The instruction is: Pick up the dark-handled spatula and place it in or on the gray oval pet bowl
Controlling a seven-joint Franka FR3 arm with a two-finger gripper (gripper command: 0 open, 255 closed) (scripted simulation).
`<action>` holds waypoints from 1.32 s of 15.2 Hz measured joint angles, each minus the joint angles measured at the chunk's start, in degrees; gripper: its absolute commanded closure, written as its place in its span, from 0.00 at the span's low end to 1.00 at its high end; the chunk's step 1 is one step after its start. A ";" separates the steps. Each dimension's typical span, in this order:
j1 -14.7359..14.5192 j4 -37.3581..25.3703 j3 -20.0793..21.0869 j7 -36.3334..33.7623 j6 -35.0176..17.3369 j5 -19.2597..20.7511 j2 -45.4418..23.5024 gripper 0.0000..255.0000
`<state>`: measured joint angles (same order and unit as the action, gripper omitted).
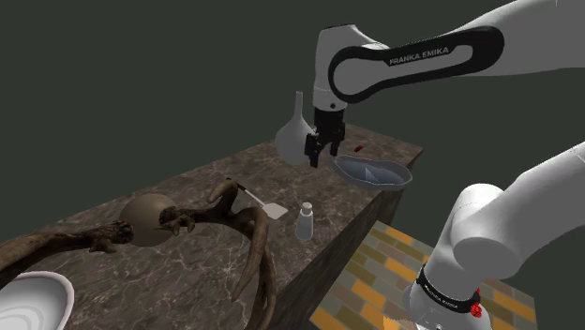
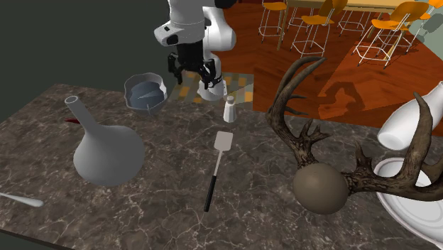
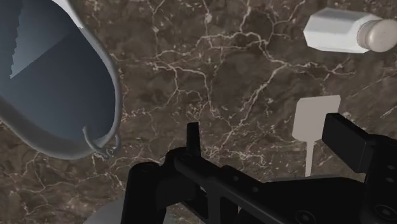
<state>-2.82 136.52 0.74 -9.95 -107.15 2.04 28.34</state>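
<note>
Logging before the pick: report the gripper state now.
All-black two-finger gripper: open, fingers apart, holding nothing; the dark-handled, white-bladed spatula lies on the dark marbled counter.

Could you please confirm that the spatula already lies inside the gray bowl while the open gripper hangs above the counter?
Not quite: the spatula lies flat on the marble counter, apart from the gray bowl, as the second exterior view shows. The gripper is indeed open above the counter.
</note>
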 measured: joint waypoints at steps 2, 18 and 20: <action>-0.51 -0.97 0.80 -1.03 -3.22 -0.46 -3.70 0.00; -3.51 -19.86 4.94 -7.91 -20.33 0.35 -35.96 0.00; -3.82 -21.90 5.08 -8.44 -21.00 0.64 -38.42 0.00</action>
<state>-6.64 114.62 5.81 -18.40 -128.15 2.69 -10.08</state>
